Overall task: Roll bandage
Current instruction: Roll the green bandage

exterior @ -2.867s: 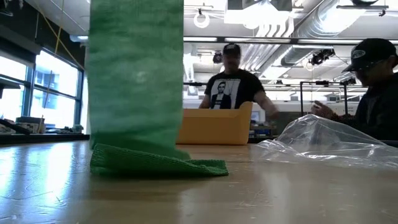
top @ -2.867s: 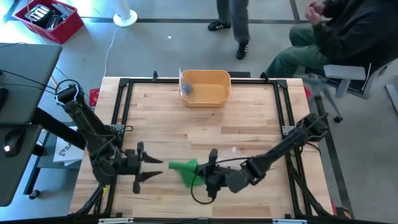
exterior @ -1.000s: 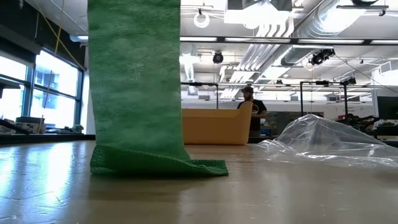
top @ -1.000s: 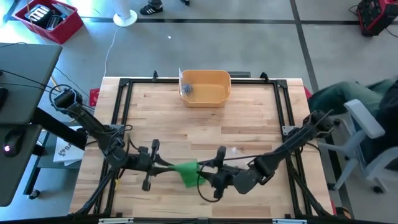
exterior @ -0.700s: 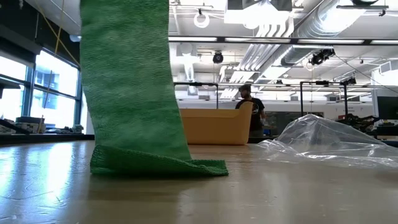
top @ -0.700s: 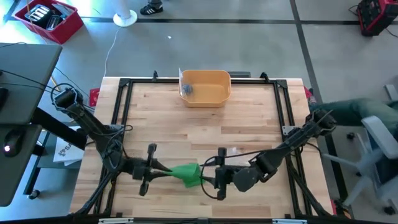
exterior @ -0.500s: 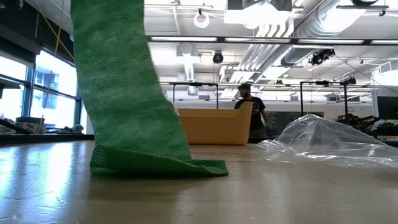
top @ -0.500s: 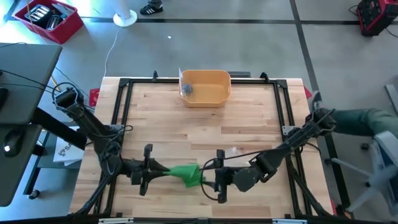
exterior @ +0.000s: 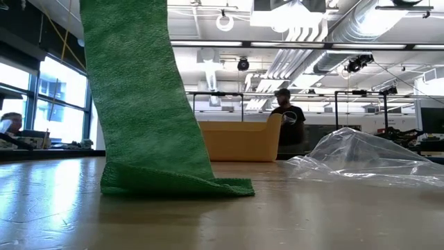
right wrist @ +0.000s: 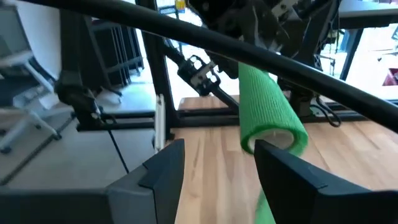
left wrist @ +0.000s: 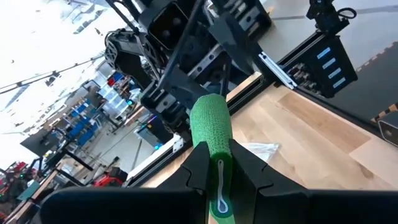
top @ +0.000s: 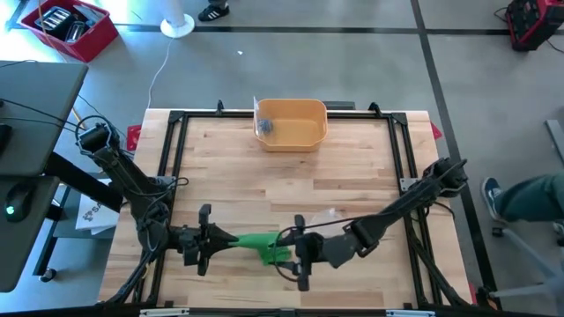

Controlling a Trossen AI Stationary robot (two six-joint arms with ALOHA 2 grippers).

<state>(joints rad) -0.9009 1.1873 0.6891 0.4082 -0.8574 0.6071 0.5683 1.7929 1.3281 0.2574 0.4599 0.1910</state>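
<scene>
Workshop counter (top: 352, 167), near its front edge: left gripper (top: 217, 239) pinches one end of a green bandage (top: 260, 242); right gripper (top: 289, 246), fingers apart, flanks the partly wound roll. Loose strip remains.

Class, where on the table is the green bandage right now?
In the high view the green bandage lies near the table's front edge, around the middle, stretched between the left gripper, which pinches one end, and the open right gripper.
</scene>
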